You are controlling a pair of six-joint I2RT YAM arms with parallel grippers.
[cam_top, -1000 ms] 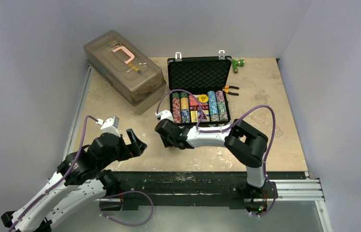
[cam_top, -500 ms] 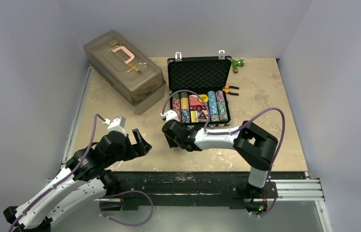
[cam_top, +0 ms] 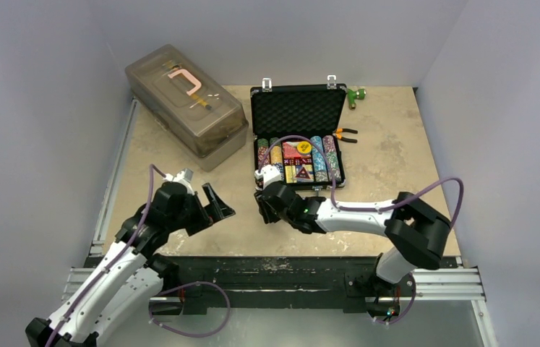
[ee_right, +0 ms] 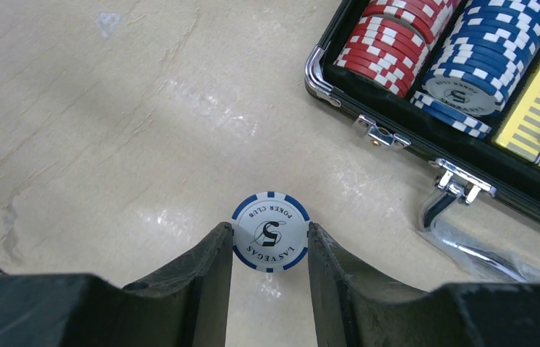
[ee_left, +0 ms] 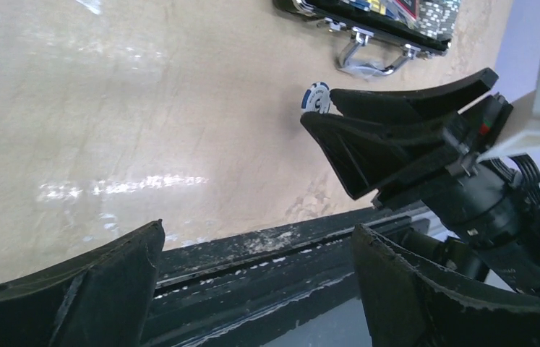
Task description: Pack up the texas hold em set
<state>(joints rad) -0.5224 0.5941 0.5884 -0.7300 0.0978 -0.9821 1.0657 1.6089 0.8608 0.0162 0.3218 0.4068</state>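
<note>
While the right gripper (ee_right: 270, 242) pinches a blue-white poker chip (ee_right: 270, 230) by its edges, the open briefcase (ee_right: 408, 148) lies upper right of it; the left gripper (ee_left: 256, 238) gapes empty.

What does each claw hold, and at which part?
The right claw pinches the blue-white poker chip by its opposite edges; the left claw is open, holding nothing.

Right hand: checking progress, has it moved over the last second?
Yes. The right hand, gripping a blue-and-white poker chip, moved rightward in the top view, staying below the black briefcase's front left corner.
</note>
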